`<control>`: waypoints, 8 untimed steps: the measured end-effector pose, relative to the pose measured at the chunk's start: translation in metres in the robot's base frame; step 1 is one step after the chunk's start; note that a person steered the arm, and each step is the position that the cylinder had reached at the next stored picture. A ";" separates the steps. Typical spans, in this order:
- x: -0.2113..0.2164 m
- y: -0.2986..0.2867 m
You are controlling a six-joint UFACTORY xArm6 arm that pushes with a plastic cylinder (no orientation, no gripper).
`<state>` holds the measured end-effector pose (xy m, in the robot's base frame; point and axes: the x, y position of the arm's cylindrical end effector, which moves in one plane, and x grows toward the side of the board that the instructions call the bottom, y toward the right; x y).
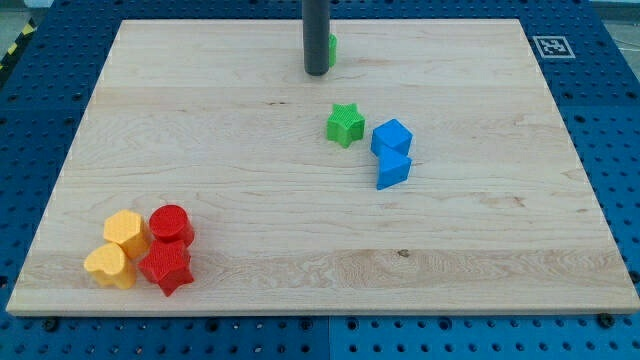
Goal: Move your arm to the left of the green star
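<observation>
the arm carries no jaws; it ends in a straight dark rod, so there is nothing to stand apart or together. my tip [317, 72] rests on the table [200, 150] near the view's top, just left of centre. a second green block [331, 48] sits touching or just beside the rod on its right, mostly hidden behind it; its shape cannot be made out.

the green star [345, 125] lies below the tip and slightly to the view's right, near the table's middle. it stands apart from the tip. just to its right sit a blue cube [392, 136] and, touching that, a blue wedge-like block [393, 170].

well apart, at the view's bottom left, four blocks are clustered: a red cylinder [171, 223], a red star [167, 268], a yellow block [125, 231] and a yellow heart-like block [108, 266].

handling judgement: the star looks small, rigid and light, and should slide freely on the smooth wood at any contact. no hold is needed. the task calls for placement only, so the tip should travel down the open wood on the star's left side and stop short of its points, since a light touch would likely shift it toward the blue blocks.
</observation>
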<state>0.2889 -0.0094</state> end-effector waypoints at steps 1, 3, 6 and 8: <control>-0.013 -0.002; -0.036 -0.001; -0.002 -0.012; 0.043 -0.013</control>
<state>0.3319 -0.0219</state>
